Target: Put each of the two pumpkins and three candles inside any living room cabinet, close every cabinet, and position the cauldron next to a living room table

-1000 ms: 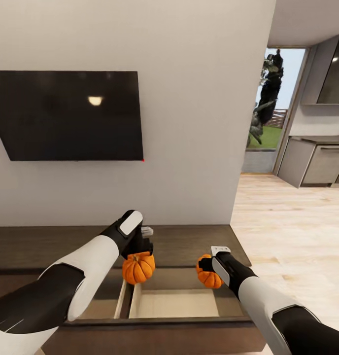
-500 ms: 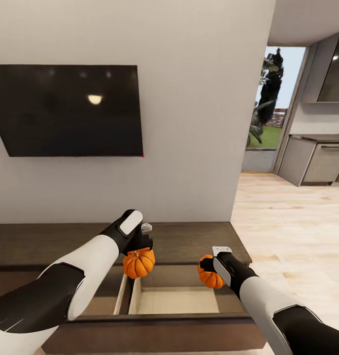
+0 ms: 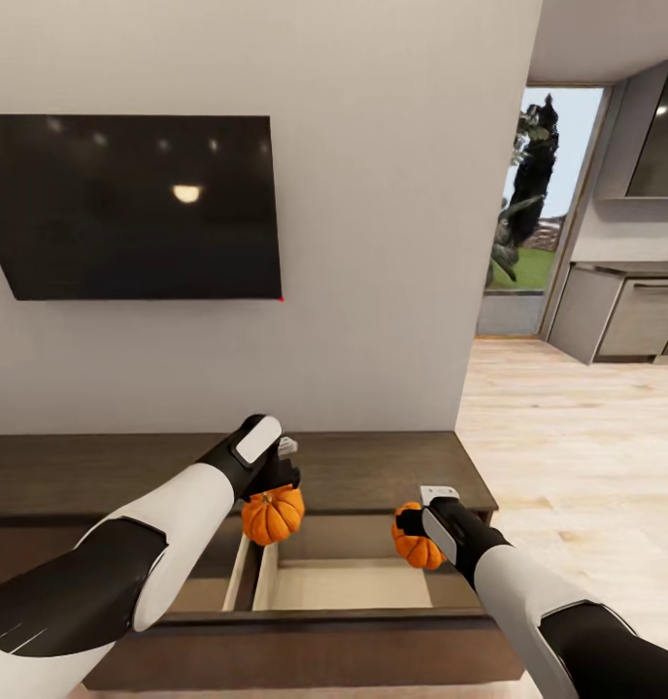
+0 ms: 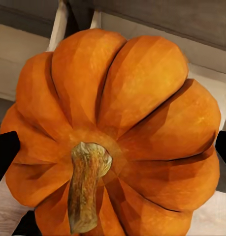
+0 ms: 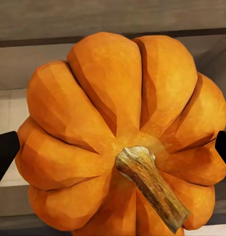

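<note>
Wrist views: pumpkin stems (image 4: 85, 184) close-up.

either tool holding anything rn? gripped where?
Both. The left tool grips one pumpkin by its ribbed sides; the right tool grips the other pumpkin likewise. Both stems are free, and both hang above the open drawer.

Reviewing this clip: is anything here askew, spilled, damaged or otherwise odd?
Nothing stands out. The left end effector holds one pumpkin and the right end effector holds the other pumpkin, both above the open drawer of the cabinet. Both pumpkins look intact; nothing has spilled.
</note>
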Tool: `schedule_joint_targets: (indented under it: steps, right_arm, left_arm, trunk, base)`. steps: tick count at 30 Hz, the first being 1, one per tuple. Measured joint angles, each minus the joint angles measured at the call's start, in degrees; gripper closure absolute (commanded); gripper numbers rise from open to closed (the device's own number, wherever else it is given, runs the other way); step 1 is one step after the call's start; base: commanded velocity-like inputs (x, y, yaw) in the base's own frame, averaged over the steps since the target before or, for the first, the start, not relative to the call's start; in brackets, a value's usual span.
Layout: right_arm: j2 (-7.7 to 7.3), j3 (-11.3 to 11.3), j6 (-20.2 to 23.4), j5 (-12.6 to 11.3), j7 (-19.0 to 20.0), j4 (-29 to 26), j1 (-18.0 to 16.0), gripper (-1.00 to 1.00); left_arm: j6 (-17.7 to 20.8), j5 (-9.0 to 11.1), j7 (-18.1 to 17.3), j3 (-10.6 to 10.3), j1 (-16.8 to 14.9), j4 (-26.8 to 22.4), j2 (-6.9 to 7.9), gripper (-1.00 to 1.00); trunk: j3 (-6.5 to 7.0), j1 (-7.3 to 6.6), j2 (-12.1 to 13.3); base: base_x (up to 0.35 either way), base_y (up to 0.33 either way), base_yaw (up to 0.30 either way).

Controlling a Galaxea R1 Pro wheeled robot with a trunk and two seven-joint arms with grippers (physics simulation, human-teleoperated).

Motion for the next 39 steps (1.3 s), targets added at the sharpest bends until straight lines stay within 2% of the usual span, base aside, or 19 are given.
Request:
schedule_joint_targets:
  steps: [7,19,28,31,39]
  right_arm:
    - [-0.11,0.06,0.12,-0.16,0.03,-0.25,0.00,1.00]
    - [-0.15,-0.03,0.25,-0.17,-0.08,-0.42,0.00,1.00]
    - [-0.15,-0.02,0.28,-0.14,-0.08,-0.43,-0.01,1.00]
    - [-0.15,-0.05,0.29,-0.38,-0.08,-0.44,-0.01,1.00]
    - [-0.17,0.02,0.42,-0.07,-0.08,-0.36,-0.01,1.00]
  left_arm:
    - [-4.83,0.14,-2.00,-0.62,0.02,2.53,0.00,1.00]
    - [-5.30,-0.67,-2.44,-1.48,0.03,2.73,0.00,1.00]
    - [-5.33,-0.72,-2.47,-1.62,0.05,3.25,0.00,1.00]
    - [-5.20,-1.03,-2.42,-2.54,0.07,3.65,0.00,1.00]
    - [-5.51,-0.71,-2.52,-2.88,0.03,4.01,0.00,1.00]
  trunk:
    - [-1.26,1.54,-2.81]
    - [-4.29,4.18,-7.62]
    - [-5.08,4.18,-7.64]
    - [-5.34,4.16,-7.65]
    - [-6.04,4.18,-7.64]
  base:
    - [0.000,0.000,0.000]
    - [0.000,0.000,0.000]
    - [0.001,-0.001,0.000]
    - [0.150,-0.134,0.000]
    - [0.083,-0.071,0.000]
